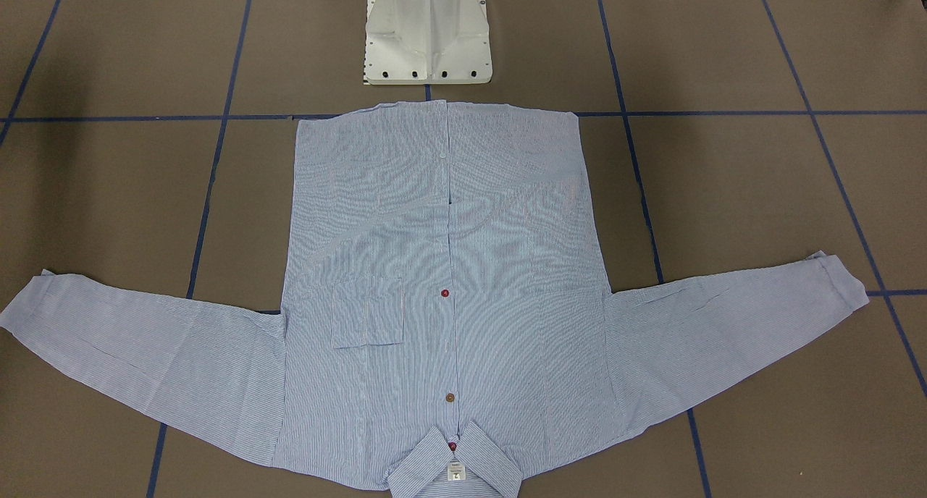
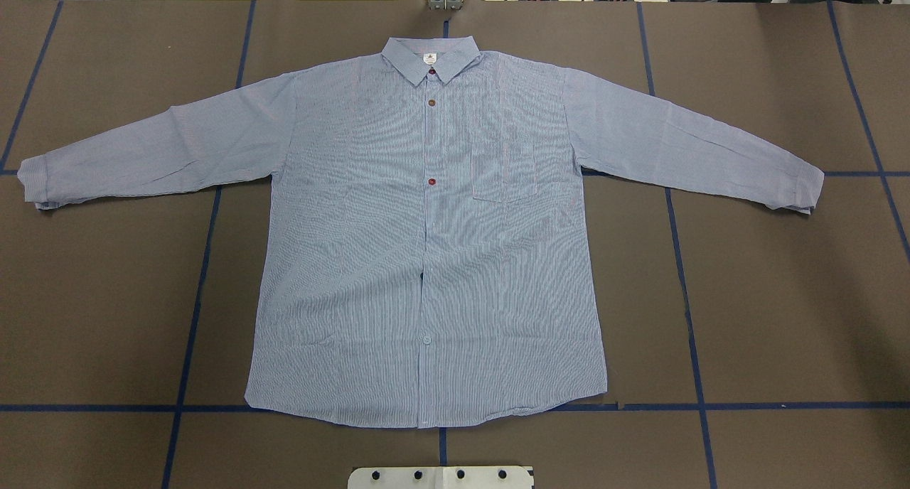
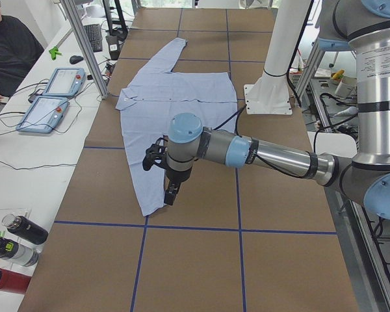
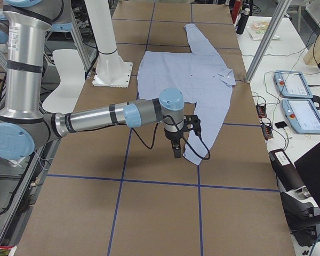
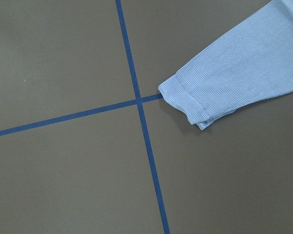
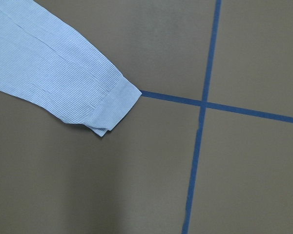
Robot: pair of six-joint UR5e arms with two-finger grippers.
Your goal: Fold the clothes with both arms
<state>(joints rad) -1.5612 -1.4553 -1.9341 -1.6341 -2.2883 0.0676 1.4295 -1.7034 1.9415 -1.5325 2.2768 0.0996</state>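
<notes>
Lying flat: shirt spread wide, brown table running on beyond both cuffs

The shirt lay front up and buttoned on the brown table. Its collar pointed away from the white pedestal base, and its hem stopped just short of that base. Both sleeves ran out sideways from the shirt's body, angled slightly toward the hem. The left cuff ended just beside a crossing of blue tape lines. The right cuff lay over one such line, near another crossing. Past each cuff the table surface stretched on, marked only by tape. The left gripper hung above the table just beside the left cuff. The right gripper hung likewise beside the right cuff. Both seemed clear of the cloth. Only the side views showed them, so whether their fingers were spread or pressed together could not be told
</notes>
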